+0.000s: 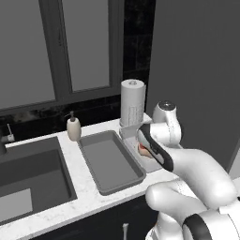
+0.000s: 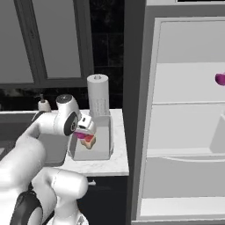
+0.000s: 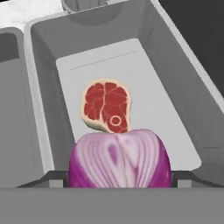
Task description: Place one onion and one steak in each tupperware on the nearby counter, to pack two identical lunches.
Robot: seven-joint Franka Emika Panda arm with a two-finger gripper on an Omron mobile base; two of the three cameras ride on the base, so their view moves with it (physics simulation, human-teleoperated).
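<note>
A purple onion (image 3: 119,159) sits between my gripper's (image 3: 119,178) two finger tips, which are shut on its sides. It hangs just above the right tupperware (image 3: 175,65), whose floor holds a red steak (image 3: 107,106). In the right base view the gripper (image 2: 83,132) holds the onion (image 2: 81,136) over that tupperware (image 2: 103,147), next to the steak (image 2: 89,141). The left tupperware (image 1: 110,161) lies beside it on the counter (image 1: 70,206) with nothing visible inside. My arm hides most of the right tupperware (image 1: 126,133) in the left base view.
A paper-towel roll (image 1: 132,103) stands behind the right tupperware. A soap dispenser (image 1: 73,127) and the dark sink (image 1: 28,173) lie to the left. To the right the open fridge (image 2: 189,123) shows white shelves with a purple item (image 2: 219,79) at its edge.
</note>
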